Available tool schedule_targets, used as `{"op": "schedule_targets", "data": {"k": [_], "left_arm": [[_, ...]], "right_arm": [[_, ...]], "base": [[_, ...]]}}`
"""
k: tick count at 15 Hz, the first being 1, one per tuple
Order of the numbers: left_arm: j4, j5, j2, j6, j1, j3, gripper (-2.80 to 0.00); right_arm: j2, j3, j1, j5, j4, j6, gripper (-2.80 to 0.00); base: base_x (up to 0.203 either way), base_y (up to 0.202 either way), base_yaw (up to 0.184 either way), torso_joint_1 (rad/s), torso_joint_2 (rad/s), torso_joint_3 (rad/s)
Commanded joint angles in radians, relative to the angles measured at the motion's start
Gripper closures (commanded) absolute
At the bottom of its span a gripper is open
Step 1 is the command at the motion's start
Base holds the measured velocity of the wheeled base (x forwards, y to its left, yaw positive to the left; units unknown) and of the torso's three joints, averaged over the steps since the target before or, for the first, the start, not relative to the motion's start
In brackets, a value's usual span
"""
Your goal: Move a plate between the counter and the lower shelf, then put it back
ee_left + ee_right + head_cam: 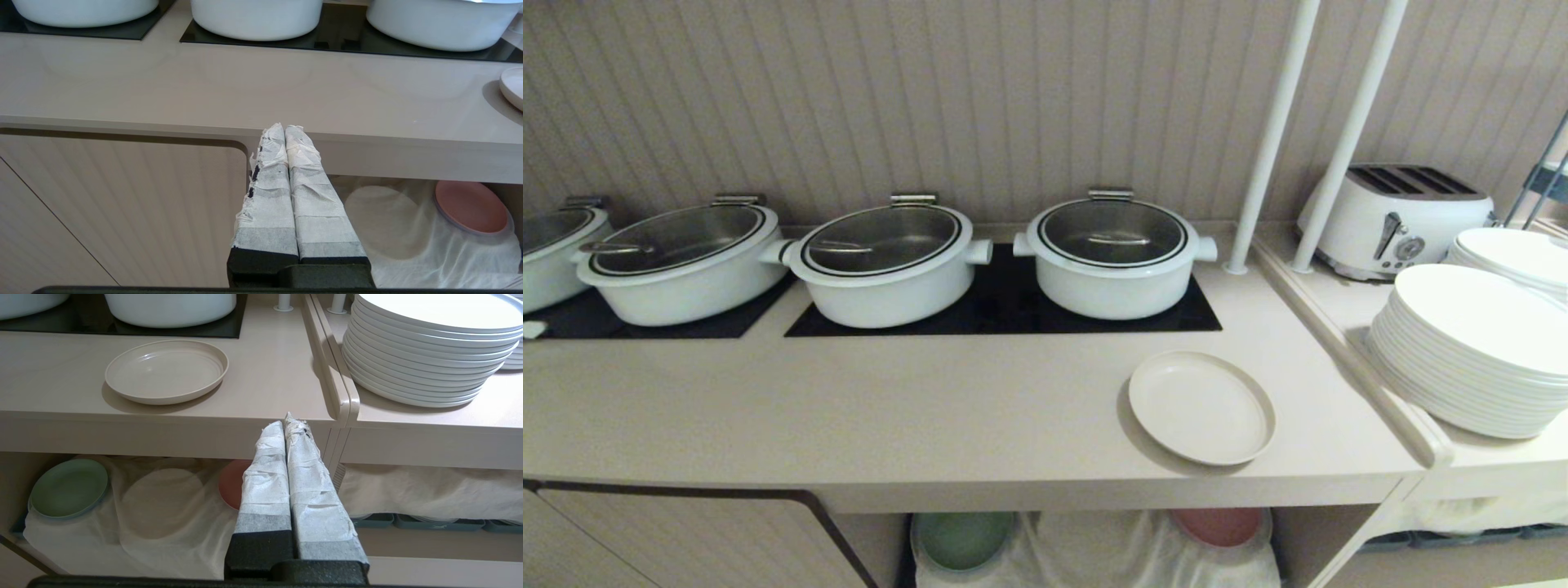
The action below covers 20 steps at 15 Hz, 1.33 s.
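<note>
Both grippers are shut with nothing between their paper-wrapped fingers. Pressed tip to tip, the right gripper (284, 424) hangs in front of the counter's (931, 408) front edge, below the countertop and near the corner where the counter meets the side surface (449, 412). The left gripper (284, 129) is closed the same way, in front of the counter edge beside the ribbed cabinet door (122, 204). Neither arm shows in the head view.

The cream-beige plate (1201, 407) lies flat on the counter near its front edge and toward the right end, in front of the rightmost pot (1113, 253) and clear of the black hob panel (1005, 314). It is untouched, well apart from both grippers.

Below it, the lower shelf (135, 514) is draped with a wrinkled white cloth (171, 539) showing a round mound in the middle. A green plate (68, 487) sits at the shelf's left and a pink plate (470, 206) at its right, the latter partly hidden behind the right gripper in the right wrist view.

Along the back of the counter, four white pots with glass lids stand on the hob panels, the leftmost cut off by the frame. Two white poles (1278, 122) rise at the counter's right end. Past them, the side surface carries a stack of white plates (1478, 351) and a white toaster (1396, 214).
</note>
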Motion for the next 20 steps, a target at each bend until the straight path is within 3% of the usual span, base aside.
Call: {"op": "schedule_targets", "data": {"k": [1, 20], "left_arm": [[-0.002, 0.0, 0.0, 0.0, 0.0, 0.0, 0.0], [-0.001, 0.0, 0.0, -0.001, 0.0, 0.0, 0.0]], "right_arm": [[0.0, 0.0, 0.0, 0.0, 0.0, -0.001, 0.0], [0.0, 0.0, 0.0, -0.001, -0.001, 0.018, 0.0]], "base": [[0.0, 0.0, 0.0, 0.0, 0.0, 0.0], [0.0, 0.0, 0.0, 0.0, 0.0, 0.0]]}}
